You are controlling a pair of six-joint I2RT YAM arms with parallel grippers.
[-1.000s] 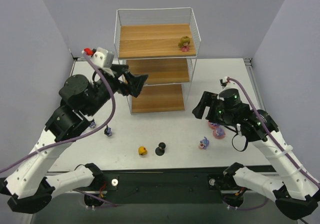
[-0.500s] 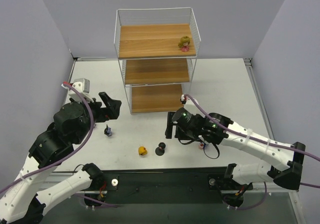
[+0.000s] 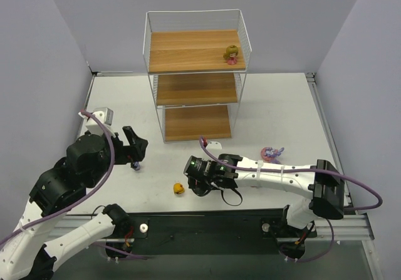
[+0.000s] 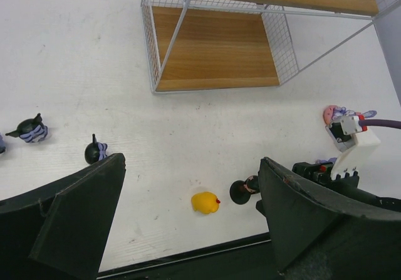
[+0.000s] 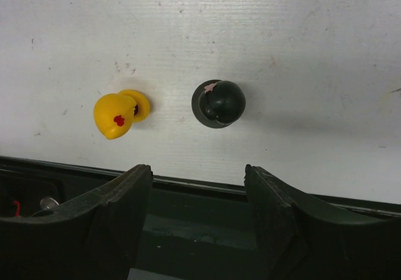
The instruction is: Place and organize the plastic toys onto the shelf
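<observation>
1. The shelf (image 3: 188, 48) stands at the far middle of the table (image 3: 282, 104). An olive-haired doll (image 3: 231, 55) sits on its top board, near the right corner.
2. The right pincer (image 5: 195, 173) is open, jaws apart with nothing between them, low over the table's near edge. The black doll (image 5: 219, 103) sits just beyond its tips.
3. The yellow doll (image 5: 119, 114) lies near the black doll, not touching it.
4. The left pincer (image 4: 191, 161) is wide open and empty, above the table's left side.
5. A dark blue figure (image 4: 30, 129) and a smaller blue figure (image 4: 96, 151) lie left of the shelf.
6. A pink bunny (image 3: 271, 153) lies on the table's right half, beyond the right arm.
</observation>
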